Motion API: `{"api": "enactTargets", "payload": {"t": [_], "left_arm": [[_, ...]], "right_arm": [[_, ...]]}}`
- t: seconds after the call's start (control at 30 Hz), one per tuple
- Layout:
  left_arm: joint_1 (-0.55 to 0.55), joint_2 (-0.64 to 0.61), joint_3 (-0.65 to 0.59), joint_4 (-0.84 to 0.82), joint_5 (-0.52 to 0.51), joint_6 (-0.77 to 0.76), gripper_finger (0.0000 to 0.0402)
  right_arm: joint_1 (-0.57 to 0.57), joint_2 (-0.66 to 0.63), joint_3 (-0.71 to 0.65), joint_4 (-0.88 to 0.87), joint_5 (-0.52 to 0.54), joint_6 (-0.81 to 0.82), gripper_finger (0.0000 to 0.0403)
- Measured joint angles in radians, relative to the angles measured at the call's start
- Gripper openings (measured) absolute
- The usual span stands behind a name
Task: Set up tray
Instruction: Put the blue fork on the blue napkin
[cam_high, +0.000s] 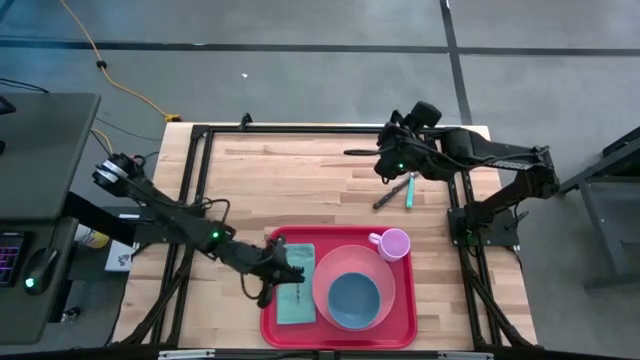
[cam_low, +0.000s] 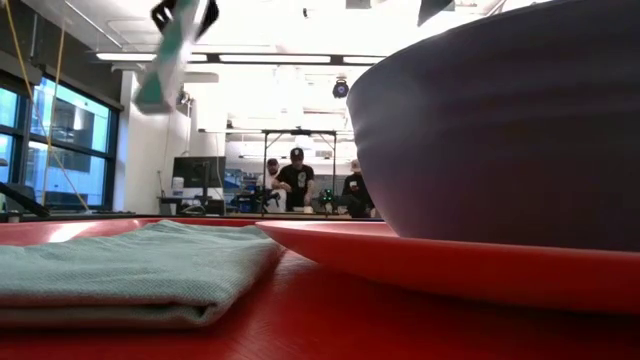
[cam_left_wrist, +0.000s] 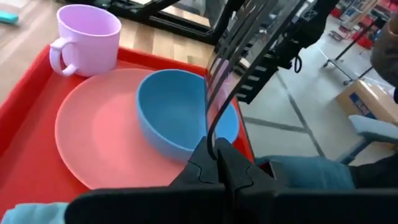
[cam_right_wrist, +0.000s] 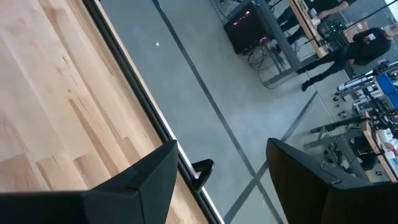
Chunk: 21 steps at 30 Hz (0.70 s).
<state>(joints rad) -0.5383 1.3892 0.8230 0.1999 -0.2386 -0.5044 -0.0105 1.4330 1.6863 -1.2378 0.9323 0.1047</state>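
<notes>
Tray (cam_high: 340, 330) holds plate (cam_high: 352, 286), bowl (cam_high: 353, 300), mug (cam_high: 392, 243) and cloth (cam_high: 296, 283). Left end effector (cam_high: 283, 265) is closed over the cloth, gripping nothing. Right end effector (cam_high: 386, 160) gapes above the bench (cam_high: 300, 180).

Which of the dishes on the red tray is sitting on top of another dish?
The blue bowl: it rests on the pink plate. The lilac mug stands directly on the tray.

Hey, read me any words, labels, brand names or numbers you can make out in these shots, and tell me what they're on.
None can be read.
The tray, plate, bowl, mug and cloth bear no print.
A box on the floor shows a blue patch, too blurred to read.
A screen in the room behind is too small to read.
</notes>
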Motion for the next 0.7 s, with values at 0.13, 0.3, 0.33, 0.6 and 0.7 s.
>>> {"api": "enactTargets", "payload": {"t": [0.13, 0.3, 0.33, 0.6, 0.7], "left_arm": [[0.043, 0.026, 0.000, -0.011, 0.048, 0.010, 0.0014], [0.062, 0.038, 0.000, -0.023, 0.069, 0.027, 0.0014], [0.061, 0.038, 0.000, -0.022, 0.065, 0.028, 0.0014], [0.060, 0.038, 0.000, -0.016, 0.011, 0.059, 0.0014], [0.060, 0.038, -0.022, 0.054, 0.013, 0.069, 0.0014]], "right_arm": [[0.000, 0.000, 0.000, -0.014, -0.015, 0.012, 0.0224], [0.000, 0.000, 0.000, -0.040, -0.020, 0.028, 0.0224], [0.000, 0.000, 0.000, -0.043, -0.020, 0.029, 0.0224], [0.000, 0.000, 0.000, -0.069, -0.024, 0.052, 0.0224], [0.000, 0.000, 0.000, -0.072, -0.025, 0.054, 0.0224]]}}
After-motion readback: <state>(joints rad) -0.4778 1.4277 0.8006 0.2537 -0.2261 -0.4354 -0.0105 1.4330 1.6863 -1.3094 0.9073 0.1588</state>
